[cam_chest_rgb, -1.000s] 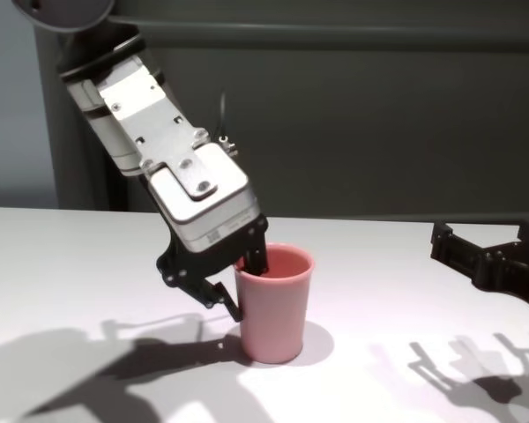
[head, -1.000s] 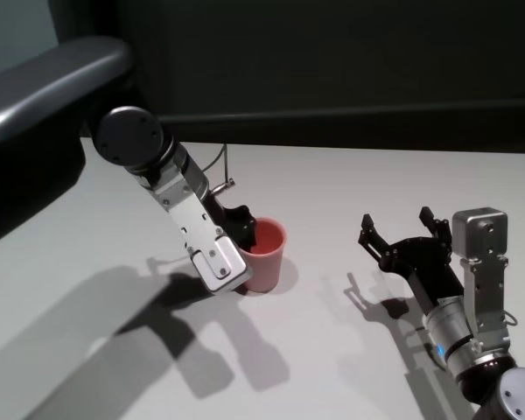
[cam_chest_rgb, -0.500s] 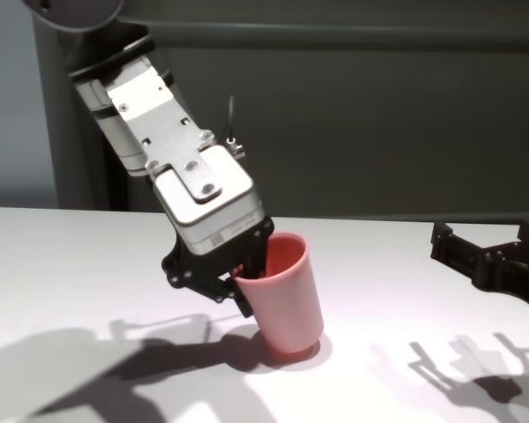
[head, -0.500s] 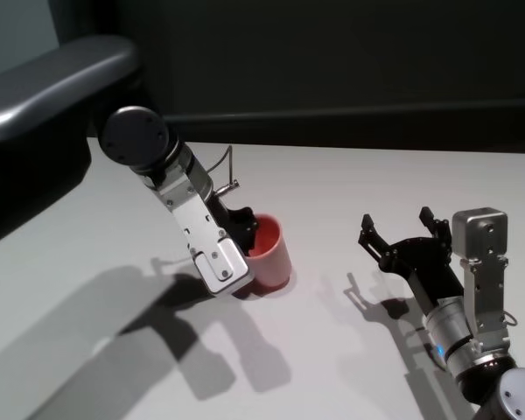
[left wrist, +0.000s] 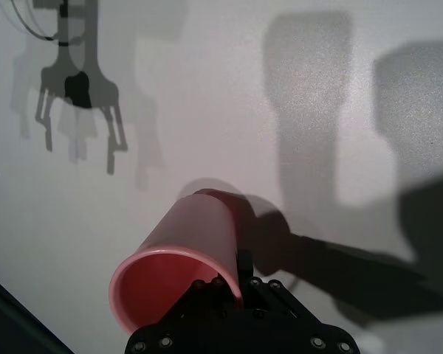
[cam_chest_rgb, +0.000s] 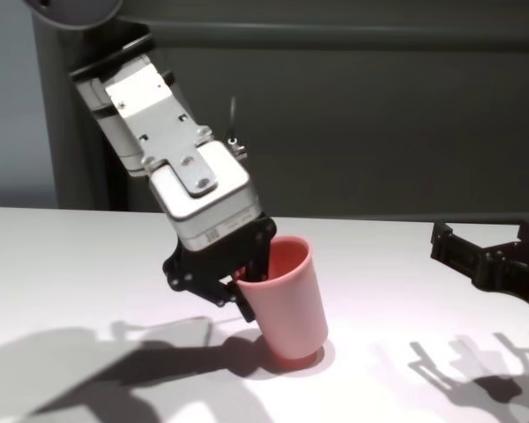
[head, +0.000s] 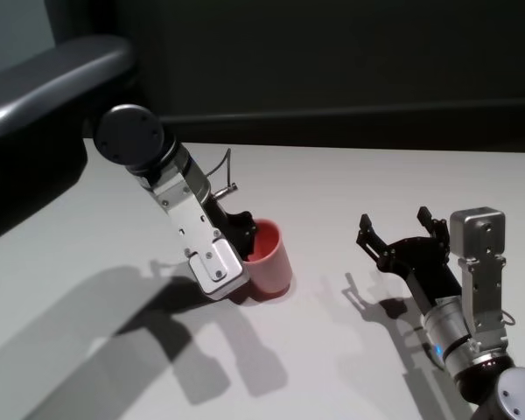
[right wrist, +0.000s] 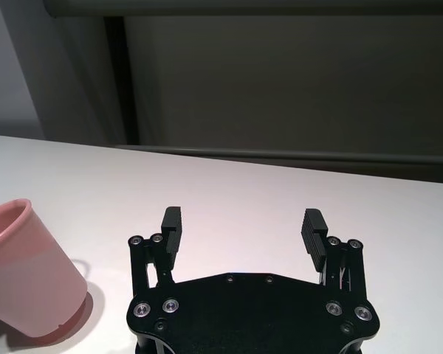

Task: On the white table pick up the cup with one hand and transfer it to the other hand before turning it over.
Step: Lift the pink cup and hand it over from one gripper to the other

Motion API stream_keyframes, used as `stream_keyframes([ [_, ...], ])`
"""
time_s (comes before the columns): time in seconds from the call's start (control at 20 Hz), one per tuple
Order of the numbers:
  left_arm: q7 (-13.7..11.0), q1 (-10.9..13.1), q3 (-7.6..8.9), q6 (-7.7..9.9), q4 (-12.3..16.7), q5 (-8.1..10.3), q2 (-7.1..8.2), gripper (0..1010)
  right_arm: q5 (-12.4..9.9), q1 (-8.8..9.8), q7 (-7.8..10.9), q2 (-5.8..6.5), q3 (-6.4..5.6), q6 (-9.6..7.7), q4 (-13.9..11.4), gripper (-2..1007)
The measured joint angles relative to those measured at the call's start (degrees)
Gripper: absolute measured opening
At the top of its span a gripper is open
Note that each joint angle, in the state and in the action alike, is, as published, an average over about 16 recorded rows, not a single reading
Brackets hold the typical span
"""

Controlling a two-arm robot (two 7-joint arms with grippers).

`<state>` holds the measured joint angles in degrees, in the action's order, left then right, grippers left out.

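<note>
The salmon-pink cup (head: 271,261) (cam_chest_rgb: 289,304) (left wrist: 181,247) (right wrist: 21,276) is tilted over the white table (head: 332,179) (cam_chest_rgb: 62,256), with its base low by the surface; I cannot tell whether it touches. My left gripper (head: 243,238) (cam_chest_rgb: 247,280) (left wrist: 229,284) is shut on the cup's rim, one finger inside the mouth and one outside. My right gripper (head: 394,223) (right wrist: 240,221) (cam_chest_rgb: 489,240) hovers open to the right of the cup, a short way off, with nothing between its fingers.
A dark wall (cam_chest_rgb: 379,106) rises behind the table's far edge. A grey rounded body (head: 44,83) fills the far left of the head view. Arm shadows lie on the table in front of the cup.
The left gripper has closed on the cup's rim. The cup, upright a second ago, now leans with its base swung right. The right arm has stayed put.
</note>
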<state>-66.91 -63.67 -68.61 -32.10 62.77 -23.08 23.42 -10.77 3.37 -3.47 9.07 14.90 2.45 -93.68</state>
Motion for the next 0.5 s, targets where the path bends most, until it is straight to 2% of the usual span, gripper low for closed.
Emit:
stream_keyframes([
  [0.25, -0.02, 0.03, 1.03, -0.08, -0.2, 3.49, 1.22, 38, 0.0, 0.0, 0.0, 0.0, 0.0, 0.0, 0.0, 1000],
  [0.5, 0.53, 0.32, 3.35, 0.87, -0.33, 8.6, 3.09, 38, 0.0, 0.0, 0.0, 0.0, 0.0, 0.0, 0.0, 1000],
])
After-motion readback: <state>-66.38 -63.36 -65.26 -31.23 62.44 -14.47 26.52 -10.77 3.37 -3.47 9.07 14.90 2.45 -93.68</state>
